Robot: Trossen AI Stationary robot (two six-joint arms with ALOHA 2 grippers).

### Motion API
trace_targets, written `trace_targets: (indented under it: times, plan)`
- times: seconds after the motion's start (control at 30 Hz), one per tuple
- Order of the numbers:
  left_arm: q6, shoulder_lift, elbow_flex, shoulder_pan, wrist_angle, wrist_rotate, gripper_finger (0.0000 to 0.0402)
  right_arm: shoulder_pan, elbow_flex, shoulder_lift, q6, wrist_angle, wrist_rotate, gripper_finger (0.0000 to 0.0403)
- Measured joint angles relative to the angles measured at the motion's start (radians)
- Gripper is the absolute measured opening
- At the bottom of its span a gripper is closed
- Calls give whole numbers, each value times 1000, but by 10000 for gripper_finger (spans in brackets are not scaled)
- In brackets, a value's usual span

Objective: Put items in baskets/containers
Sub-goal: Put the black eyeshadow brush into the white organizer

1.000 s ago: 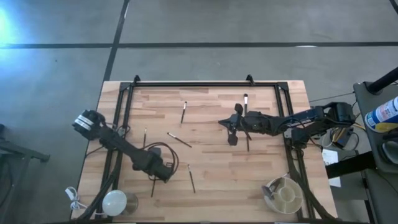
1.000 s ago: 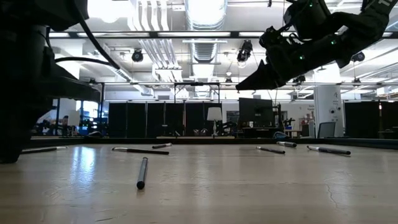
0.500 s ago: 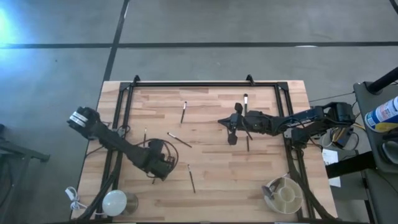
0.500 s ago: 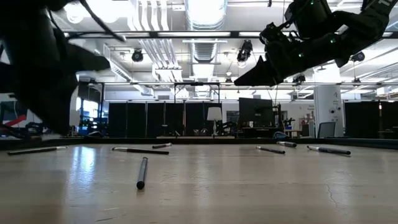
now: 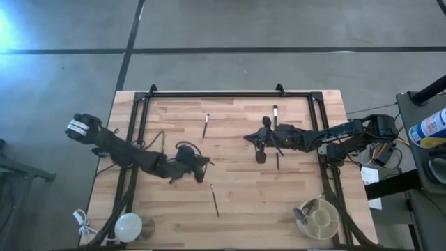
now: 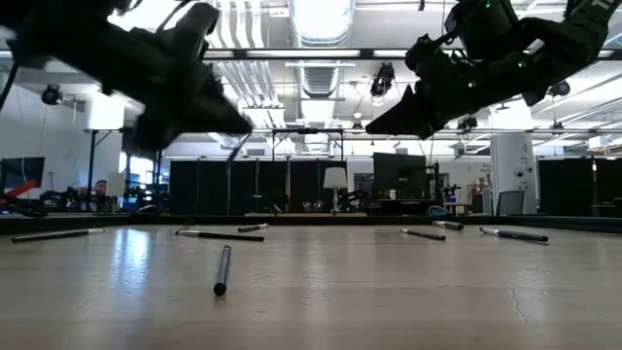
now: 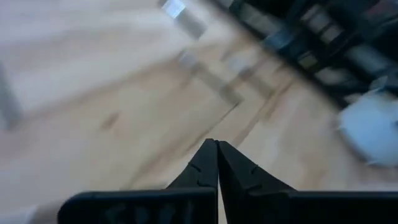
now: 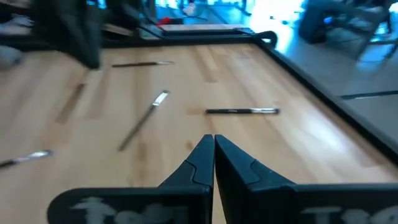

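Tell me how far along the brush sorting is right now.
Barely started. The cream tub holds something dark at one edge, but what cannot be told. One brush is in hand: the left tool holds it, and the right tool is shut and empty. Brushes still lie loose on the table, such as one near its middle.

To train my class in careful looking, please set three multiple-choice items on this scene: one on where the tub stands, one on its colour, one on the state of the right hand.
1. Where on the table does the tub stand?
A. In the middle.
B. In a corner on the right arm's side.
C. In a corner on the left arm's side.

2. What colour is the tub?
A. Red.
B. Blue.
C. Cream.

3. What is the state of the right hand?
A. Fingers shut together.
B. Fingers spread wide.
C. Clamped on the tub.

Answers:
1 B: the high view shows it in that corner.
2 C: its walls are pale cream.
3 A: the right wrist view shows the tips touching.
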Motion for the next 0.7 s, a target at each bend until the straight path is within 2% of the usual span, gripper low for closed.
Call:
trace_targets:
  times: [0.13,0.23,0.33,0.47,0.7]
  plan:
    - [284,29,-118,97,479,150,0,2,1,0,87,53,-90,8]
    - [391,56,-150,169,651,289,0,15,4,4,170,116,-115,9]
    - [468,72,-138,227,709,413,0,48,4,27,208,156,-140,20]
    - [557,86,-91,279,717,543,0,85,29,94,246,267,-144,54]
    - [650,108,-23,297,715,634,0,94,130,203,261,316,-143,125]
